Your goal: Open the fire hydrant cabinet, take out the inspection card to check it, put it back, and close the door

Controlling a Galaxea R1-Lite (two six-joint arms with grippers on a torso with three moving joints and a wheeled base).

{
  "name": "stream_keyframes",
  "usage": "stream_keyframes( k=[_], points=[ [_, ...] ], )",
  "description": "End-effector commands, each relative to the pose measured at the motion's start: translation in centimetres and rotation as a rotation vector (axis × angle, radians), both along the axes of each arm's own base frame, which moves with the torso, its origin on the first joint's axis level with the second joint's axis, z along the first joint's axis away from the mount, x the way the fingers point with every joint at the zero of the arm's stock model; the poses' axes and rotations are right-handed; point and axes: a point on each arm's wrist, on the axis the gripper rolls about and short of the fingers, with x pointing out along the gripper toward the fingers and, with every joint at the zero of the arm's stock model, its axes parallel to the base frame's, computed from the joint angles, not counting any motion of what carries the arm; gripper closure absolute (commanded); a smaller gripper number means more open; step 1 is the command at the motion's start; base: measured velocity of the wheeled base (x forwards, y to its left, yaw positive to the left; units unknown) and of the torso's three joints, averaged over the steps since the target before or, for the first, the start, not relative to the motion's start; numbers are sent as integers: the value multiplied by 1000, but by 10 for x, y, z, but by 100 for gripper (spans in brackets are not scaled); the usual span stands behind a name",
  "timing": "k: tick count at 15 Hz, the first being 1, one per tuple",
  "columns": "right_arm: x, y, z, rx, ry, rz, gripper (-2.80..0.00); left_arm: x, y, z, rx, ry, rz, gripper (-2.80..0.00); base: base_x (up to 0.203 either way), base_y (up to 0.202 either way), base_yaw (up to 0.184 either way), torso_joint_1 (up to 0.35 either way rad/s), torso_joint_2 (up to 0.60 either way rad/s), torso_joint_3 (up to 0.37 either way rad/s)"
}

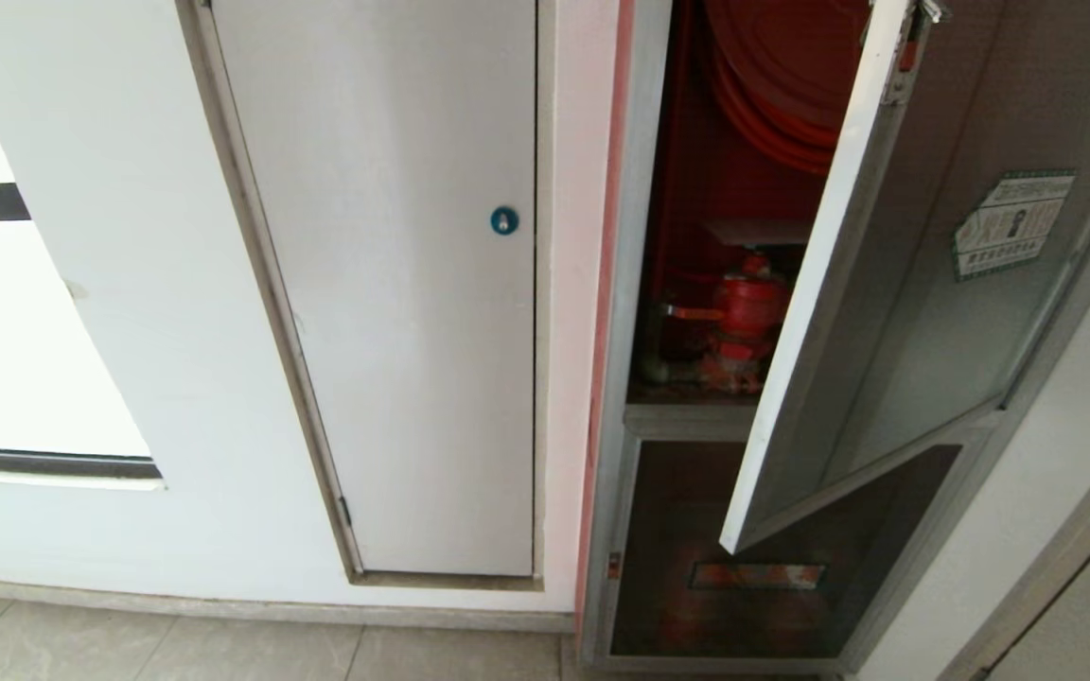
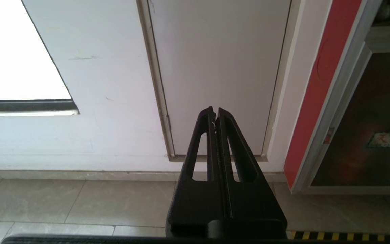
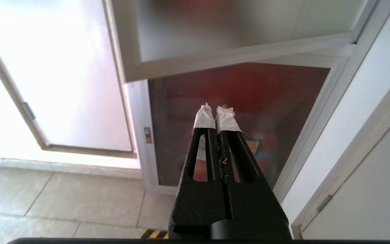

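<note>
I see the fire hydrant cabinet (image 1: pixel 696 312) with the door (image 1: pixel 895 312) swung partly open. No inspection card shows. My left gripper (image 2: pixel 214 113) and right gripper (image 3: pixel 216 113) are both pressed together, holding nothing, well above the floor. I think I must next close the door.

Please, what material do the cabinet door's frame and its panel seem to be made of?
The door frame looks like brushed aluminium: pale silver, matte, with mitred corners. Its panel seems to be dark tinted glass, smooth and faintly reflective, carrying a green-edged sticker; it could also be tinted acrylic, the look leaves that open.
</note>
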Motion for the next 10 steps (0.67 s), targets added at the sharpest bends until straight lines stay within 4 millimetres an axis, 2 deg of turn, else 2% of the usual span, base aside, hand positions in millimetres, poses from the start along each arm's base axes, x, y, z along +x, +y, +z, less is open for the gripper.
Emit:
stream_keyframes(
  k=[1, 6, 10],
  points=[
    [0, 0, 0, 1, -2, 1, 0, 1, 0, -2, 0, 7, 0, 0, -195, 0, 4, 2, 2, 2],
    [0, 0, 0, -1, -2, 1, 0, 1, 0, -2, 2, 7, 0, 0, -190, 0, 1, 3, 3, 3],
    [0, 0, 0, 1, 0, 1, 0, 1, 0, -2, 2, 7, 0, 0, -22, 0, 0, -3, -4, 2]
  ],
)
